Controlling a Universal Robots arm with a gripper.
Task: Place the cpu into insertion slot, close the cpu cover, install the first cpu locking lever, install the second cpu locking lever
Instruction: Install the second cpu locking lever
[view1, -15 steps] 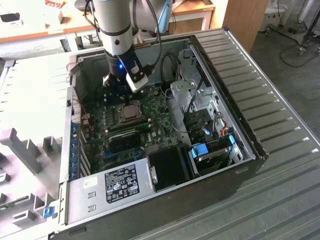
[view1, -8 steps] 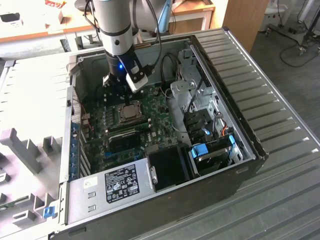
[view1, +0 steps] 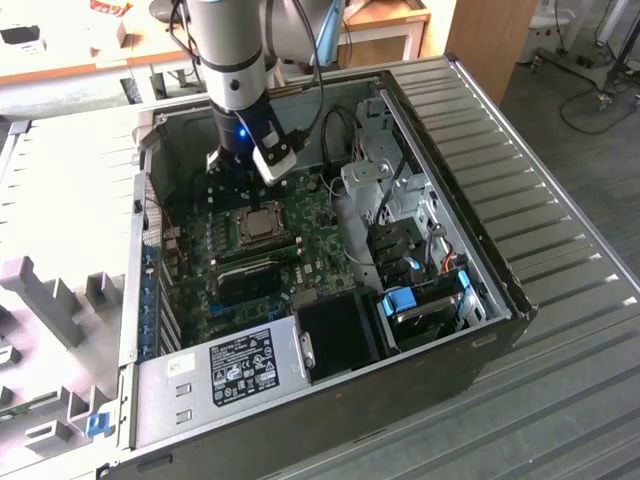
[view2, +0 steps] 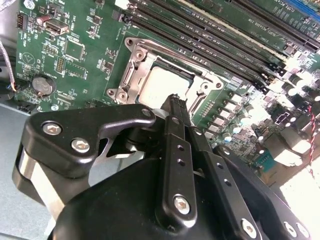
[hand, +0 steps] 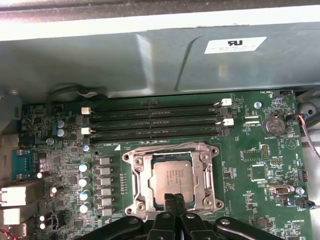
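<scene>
Bright daylight, glare on table (view1: 560, 200) at exterior view's left; case interior shadowed.

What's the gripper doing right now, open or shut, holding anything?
Gripper: shut, fingers together with nothing between them, tips over the edge of the cpu, which sits in the insertion slot with the cpu cover down around it.

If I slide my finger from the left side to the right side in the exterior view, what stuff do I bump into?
Grey foam blocks → green motherboard with the cpu under the end effector → black fan box → blue drive handle → slatted metal table.
</scene>
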